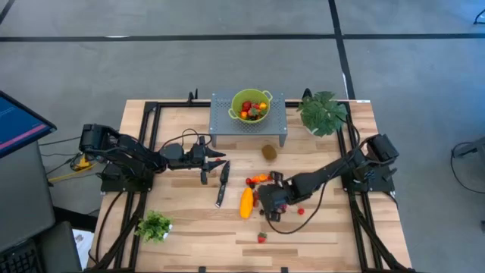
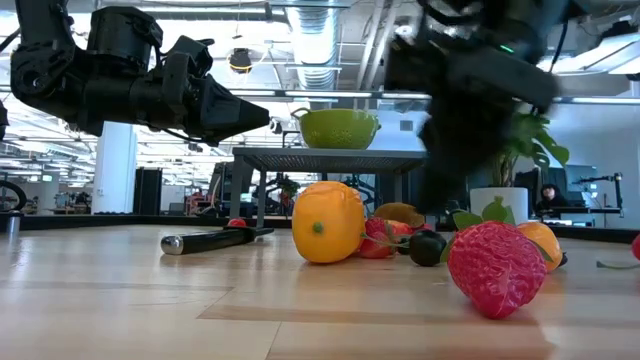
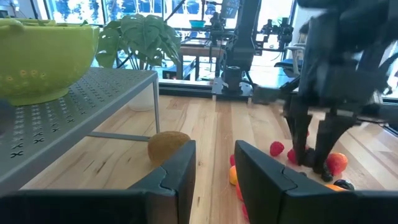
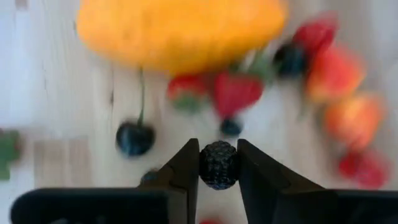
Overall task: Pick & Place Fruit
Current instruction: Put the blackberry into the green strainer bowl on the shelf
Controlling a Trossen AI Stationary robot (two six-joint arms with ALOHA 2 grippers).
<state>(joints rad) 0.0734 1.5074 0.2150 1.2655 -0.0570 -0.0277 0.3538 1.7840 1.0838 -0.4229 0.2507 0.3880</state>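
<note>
A pale wooden desk (image 1: 189, 220) with a black frame is standing on a grey floor (image 1: 227, 61) crossed by dark lines. At the far left a monitor (image 1: 19, 121) is showing at the desk's side.

The left hand (image 1: 206, 161) is hanging above the desk's left half, its fingers (image 3: 180, 168) standing a little apart and gripping nothing. Near the desk's front left a small green plant (image 1: 154, 225) is sitting. Just right of the left hand a black-handled knife (image 1: 222, 182) is lying on the wood.

At the back middle a grey perforated stand (image 1: 227, 125) is carrying a green bowl (image 1: 251, 105) with several pieces of fruit already lying in it. In front of the stand a brown kiwi (image 1: 269, 152) is resting alone.

Most of the fruit is lying in a cluster at the desk's centre: a long yellow-orange fruit (image 1: 246, 202), with small red, orange and dark pieces beside it, and one strawberry (image 1: 261, 238) lying apart toward the front edge.

The right hand (image 4: 218, 163) is reaching down over that cluster and is clenching a small dark bumpy berry (image 4: 218, 164) between its fingers, just above the wood.

At the back right a leafy plant (image 1: 323, 112) in a white pot is standing.

Beyond the desk, the low view is showing a large room with bright windows, ceiling ducts (image 2: 320, 40) and a white column (image 2: 115, 165).
</note>
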